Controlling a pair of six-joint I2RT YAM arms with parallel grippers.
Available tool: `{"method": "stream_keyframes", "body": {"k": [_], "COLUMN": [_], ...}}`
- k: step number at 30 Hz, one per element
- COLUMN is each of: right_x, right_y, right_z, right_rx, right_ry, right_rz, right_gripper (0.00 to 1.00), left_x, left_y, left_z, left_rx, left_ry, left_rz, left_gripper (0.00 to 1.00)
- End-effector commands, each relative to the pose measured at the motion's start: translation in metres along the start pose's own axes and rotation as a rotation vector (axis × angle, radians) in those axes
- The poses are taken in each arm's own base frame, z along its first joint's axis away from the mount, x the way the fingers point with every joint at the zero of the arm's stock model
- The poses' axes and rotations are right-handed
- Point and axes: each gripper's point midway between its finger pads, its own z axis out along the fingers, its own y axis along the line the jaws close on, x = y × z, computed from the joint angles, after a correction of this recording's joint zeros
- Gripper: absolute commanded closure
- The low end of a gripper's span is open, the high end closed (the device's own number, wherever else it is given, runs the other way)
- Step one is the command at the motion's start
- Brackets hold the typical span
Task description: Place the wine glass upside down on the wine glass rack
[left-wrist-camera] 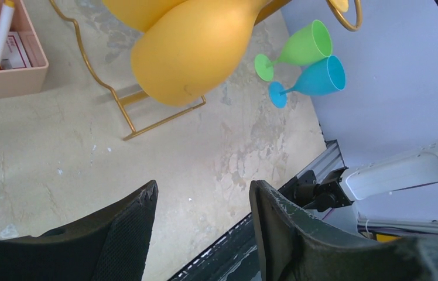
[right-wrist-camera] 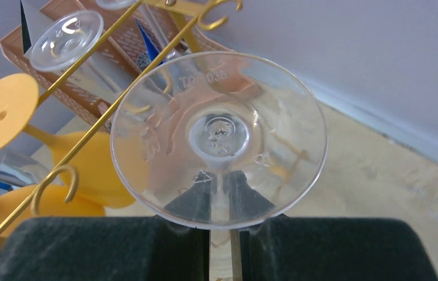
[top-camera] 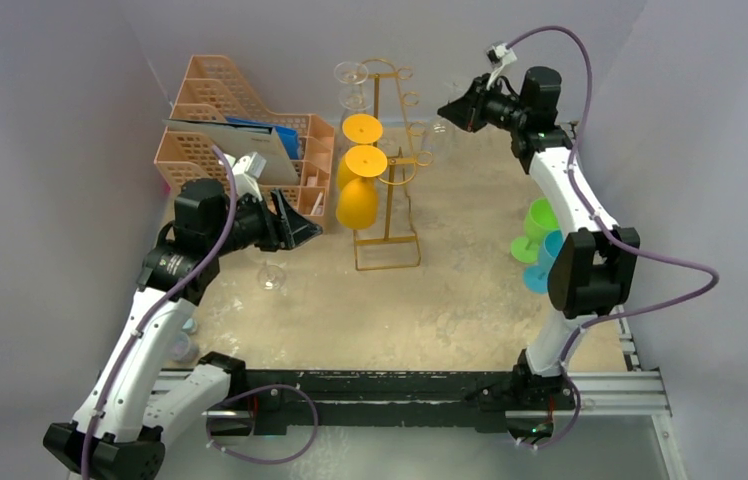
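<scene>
Pinching the stem of the clear wine glass (right-wrist-camera: 218, 137), the right end effector (right-wrist-camera: 223, 228) brings its foot near the wine glass rack (top-camera: 387, 267) hooks, probably for hanging; the left end effector (left-wrist-camera: 203, 187) waits apart, empty, above the tabletop (left-wrist-camera: 58, 152).

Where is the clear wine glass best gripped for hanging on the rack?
Probably the stem, from the side, as the right gripper has the clear wine glass: the thin stem suits a narrow pinch, leaving the wide foot free for hooks on the wine glass rack.
</scene>
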Motion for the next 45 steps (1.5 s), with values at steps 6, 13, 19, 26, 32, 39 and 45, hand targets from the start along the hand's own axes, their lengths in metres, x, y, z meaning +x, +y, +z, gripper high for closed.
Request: {"method": "stream_keyframes", "body": {"k": [6,13,19,26,32,39,45], "right_x": [-0.053,-0.064,-0.068,-0.063,-0.053,-0.054,-0.049], "right_y": [-0.007,-0.015,-0.002,-0.001,-0.004,-0.012,-0.005], "right_z": [0.023,0.044,0.067,0.080,0.088,0.096,0.102], "right_rx": [-0.118,-0.163,-0.161,-0.116,-0.092,-0.049,-0.090], "right_ry": [-0.103,-0.135,-0.143,-0.094,-0.045,-0.033,-0.006], "right_rz": [-0.245,-0.241,-0.306,-0.390,-0.429,-0.462,-0.483], "right_gripper": [1.00,1.00,1.00,1.00,1.00,1.00,1.00], "left_x": [-0.023,-0.022,-0.019,-0.018,-0.017,-0.014,-0.015], "left_y": [-0.011,-0.010,-0.006,-0.006,-0.006,-0.003,-0.003], "left_z": [-0.007,-0.006,-0.007,-0.012,-0.013,-0.012,-0.010], "left_rx": [0.009,0.009,-0.004,-0.010,-0.011,-0.015,-0.012], "left_ry": [-0.081,-0.080,-0.076,-0.091,-0.100,-0.089,-0.089], "left_rz": [0.090,0.080,0.078,0.093,0.105,0.104,0.103], "left_gripper": [0.43,0.43,0.43,0.43,0.43,0.43,0.43]}}
